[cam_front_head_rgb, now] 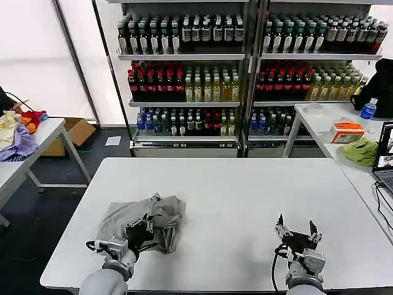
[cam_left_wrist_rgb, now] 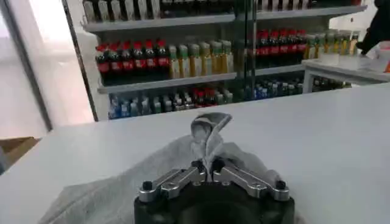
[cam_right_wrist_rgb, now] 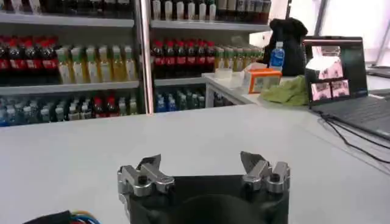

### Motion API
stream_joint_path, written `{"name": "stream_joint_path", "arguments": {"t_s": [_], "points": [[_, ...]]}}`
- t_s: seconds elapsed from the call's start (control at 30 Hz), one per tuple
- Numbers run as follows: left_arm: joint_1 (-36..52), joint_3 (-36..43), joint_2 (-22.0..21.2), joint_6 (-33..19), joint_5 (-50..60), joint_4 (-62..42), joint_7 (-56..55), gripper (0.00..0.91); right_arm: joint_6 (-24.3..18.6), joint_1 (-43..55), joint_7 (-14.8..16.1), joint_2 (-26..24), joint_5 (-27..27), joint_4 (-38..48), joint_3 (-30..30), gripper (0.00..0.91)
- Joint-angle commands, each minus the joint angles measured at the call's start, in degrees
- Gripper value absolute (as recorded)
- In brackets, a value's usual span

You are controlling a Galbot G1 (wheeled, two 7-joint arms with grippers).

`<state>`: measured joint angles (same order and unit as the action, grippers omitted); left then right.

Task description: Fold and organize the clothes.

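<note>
A crumpled light grey T-shirt (cam_front_head_rgb: 161, 220) lies in a heap on the white table (cam_front_head_rgb: 233, 190), at its near left. My left gripper (cam_front_head_rgb: 140, 228) is shut on a fold of this shirt at the heap's middle. In the left wrist view the pinched fold of the T-shirt (cam_left_wrist_rgb: 208, 131) stands up between the closed fingers of the left gripper (cam_left_wrist_rgb: 207, 165). My right gripper (cam_front_head_rgb: 296, 230) hovers open over bare table at the near right, with nothing between its fingers (cam_right_wrist_rgb: 149, 163). The right gripper (cam_right_wrist_rgb: 201, 164) points toward the far table edge.
Shelves of bottled drinks (cam_front_head_rgb: 245, 67) line the wall behind the table. A side table at the right holds a green cloth (cam_front_head_rgb: 360, 150), an orange box (cam_front_head_rgb: 347, 131) and a laptop (cam_front_head_rgb: 384, 157). Another table at the left carries coloured fabrics (cam_front_head_rgb: 18, 132).
</note>
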<state>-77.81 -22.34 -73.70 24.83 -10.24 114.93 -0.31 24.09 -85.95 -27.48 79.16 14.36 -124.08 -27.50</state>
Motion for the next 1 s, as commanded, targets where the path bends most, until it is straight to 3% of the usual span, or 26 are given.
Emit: {"name": "stream_joint_path", "arguments": {"t_s": [0.03, 0.2, 0.23, 0.27, 0.6, 0.83, 1.0], "points": [[1.1, 1.7, -1.8, -0.1, 0.3, -1.8, 0.0, 0.000, 0.0, -0.4, 0.0, 0.0, 0.0, -0.2, 0.0, 0.907], [0.7, 2.7, -2.4, -0.3, -0.2, -1.7, 0.8, 0.010, 0.0, -0.4, 0.0, -0.1, 0.0, -0.2, -0.2, 0.907], [0.5, 3.3, -2.5, -0.6, -1.0, -1.5, 0.9, 0.645, -0.1, -0.4, 0.0, 0.0, 0.0, -0.3, -0.1, 0.907], [0.4, 3.7, -2.7, -0.9, -2.6, -1.5, 0.9, 0.907, -0.1, -0.4, 0.0, 0.1, 0.0, -0.3, 0.0, 0.907], [-0.5, 7.2, -4.0, -1.5, -17.5, 0.7, 1.0, 0.907, 0.3, 0.7, 0.0, 0.5, -0.2, -0.5, 1.2, 0.907], [-1.2, 0.6, -2.3, -1.7, -33.4, 9.2, -3.3, 0.907, -0.7, 0.7, 0.3, -0.6, -0.3, 1.2, 2.5, 0.907], [-0.1, -8.0, 1.9, -1.4, -28.5, 10.8, -6.6, 0.907, 0.2, 3.0, 0.5, -1.9, -0.1, 1.3, 3.8, 0.907]]}}
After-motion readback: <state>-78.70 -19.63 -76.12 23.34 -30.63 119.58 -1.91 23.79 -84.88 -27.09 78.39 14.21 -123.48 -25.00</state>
